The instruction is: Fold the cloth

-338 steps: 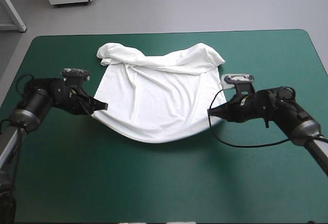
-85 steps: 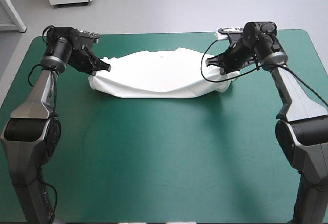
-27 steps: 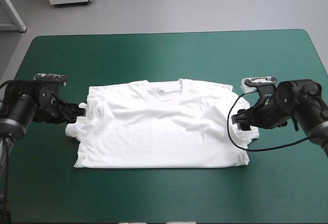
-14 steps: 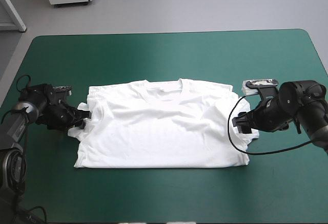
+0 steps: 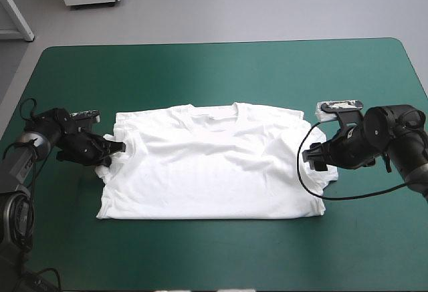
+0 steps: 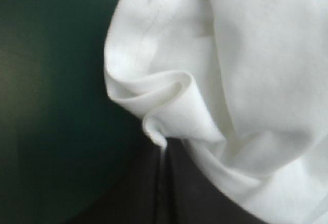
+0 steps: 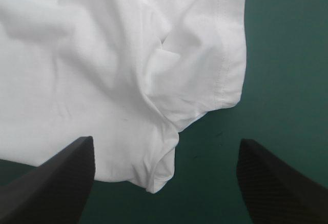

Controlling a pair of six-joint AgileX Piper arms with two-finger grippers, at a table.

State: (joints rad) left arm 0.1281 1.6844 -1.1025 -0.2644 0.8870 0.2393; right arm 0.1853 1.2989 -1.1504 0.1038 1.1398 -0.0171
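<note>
You had the T-shirt (image 5: 214, 165) spread flat at the middle of the table (image 5: 214, 255). Your left gripper (image 5: 119, 148) was clenched on the sleeve (image 6: 159, 90) toward the table's left edge; your right gripper (image 5: 313, 160) stood released, fingers (image 7: 56, 183) apart, by the other sleeve (image 7: 205, 75)

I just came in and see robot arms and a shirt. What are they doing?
Two robot arms are working on a white T-shirt, which lies spread flat on the teal-green table. The left gripper is shut on the left sleeve. The right gripper is open at the right sleeve. Nothing is folded yet.
</note>
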